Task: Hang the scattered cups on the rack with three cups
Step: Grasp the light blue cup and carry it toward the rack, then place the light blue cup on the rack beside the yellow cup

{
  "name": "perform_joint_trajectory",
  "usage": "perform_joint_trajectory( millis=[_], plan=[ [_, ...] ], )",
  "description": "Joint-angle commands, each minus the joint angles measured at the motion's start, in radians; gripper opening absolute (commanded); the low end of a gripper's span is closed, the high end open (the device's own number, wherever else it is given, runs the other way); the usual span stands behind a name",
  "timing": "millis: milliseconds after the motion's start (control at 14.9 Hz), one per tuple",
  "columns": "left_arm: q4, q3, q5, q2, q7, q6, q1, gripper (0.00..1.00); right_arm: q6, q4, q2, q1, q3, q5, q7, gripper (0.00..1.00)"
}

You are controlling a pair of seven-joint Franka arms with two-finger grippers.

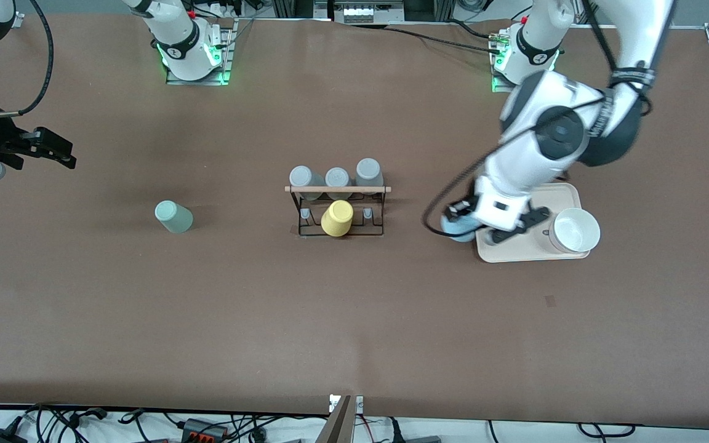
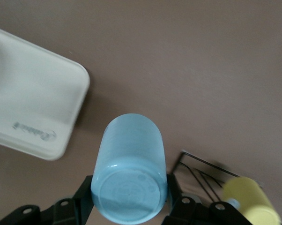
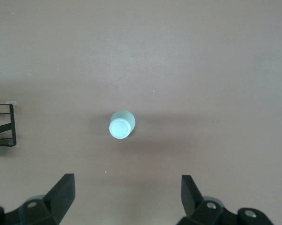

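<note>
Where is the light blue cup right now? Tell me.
The light blue cup sits gripped in the left hand, beside the beige tray, toward the left arm's end of the table.

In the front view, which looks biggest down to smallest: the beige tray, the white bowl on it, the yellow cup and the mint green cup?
1. beige tray
2. white bowl
3. mint green cup and yellow cup: they look about alike, so I would not rank them.
</note>
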Motion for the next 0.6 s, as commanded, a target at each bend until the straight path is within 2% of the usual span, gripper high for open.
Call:
perform_joint_trajectory(
  millis=[0,201,536],
  plan=[
    [0.190,0.007,-0.022,0.118,-0.137,-0.062,-0.070,0.39,-0.008,0.006,-0.005,0.018,0.003,-0.010,-0.010,1.00],
    [0.233,0.008,-0.022,0.171,-0.240,-0.061,-0.147,0.39,-0.009,0.006,0.002,0.023,0.003,-0.008,-0.005,1.00],
    [0.273,0.008,-0.022,0.217,-0.332,-0.052,-0.213,0.39,-0.008,0.006,0.003,0.024,0.002,-0.008,-0.008,1.00]
  ],
)
